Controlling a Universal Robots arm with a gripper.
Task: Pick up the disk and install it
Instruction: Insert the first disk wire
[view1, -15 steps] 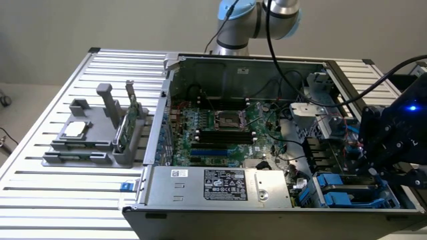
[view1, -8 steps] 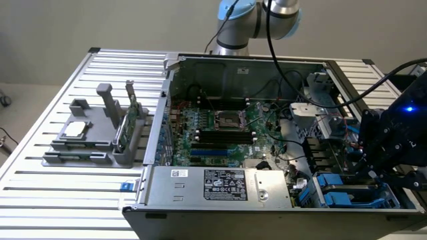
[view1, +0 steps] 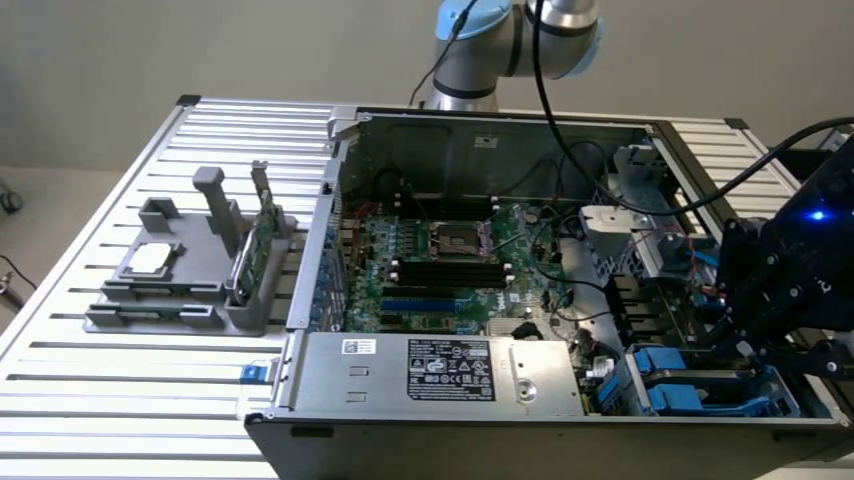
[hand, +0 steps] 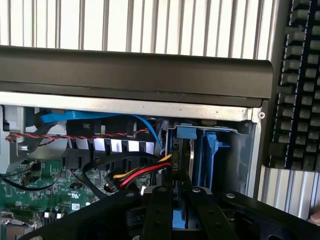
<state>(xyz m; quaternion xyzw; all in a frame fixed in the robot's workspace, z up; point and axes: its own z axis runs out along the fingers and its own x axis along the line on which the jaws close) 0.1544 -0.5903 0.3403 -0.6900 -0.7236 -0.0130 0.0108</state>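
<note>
While the disk (hand: 179, 220) hangs at the mouth of the blue drive bay (hand: 207, 150): treat the step in hand as insertion, not yet finished as far as the wrist view shows.
Fingers: the fingers (hand: 159, 212) are clamped on the disk, one on each flat face. A blue rail shows in the narrow gap between them.
Disk position: edge-on between the fingers and pointing from them toward the bay. It is in the near corner of the computer case (view1: 400, 130), on the exterior view's right.
Bay: upright blue plastic guides stand just beyond the finger ends. In the exterior view the blue bays (view1: 681, 385) lie in that same near corner.
Alignment: hold the disk's edges parallel to the guides so both rails enter together. A tilted entry would probably jam one rail.
Cables: a red, yellow and black bundle (hand: 145, 172) ends just beside the bay, on the side toward the motherboard (hand: 40, 195). A blue ribbon (hand: 100, 117) runs along the case wall. Guide the disk clear of both, since a trapped wire could stop it short.
Force: press along the guides only, and slowly. Sideways load may flex the plastic.
Surroundings: the case stands on the slatted desk (view1: 120, 400). A grey fixture (view1: 187, 290) carrying a chip (view1: 150, 258) and a green card (view1: 267, 235) sits well apart on the exterior view's left.
</note>
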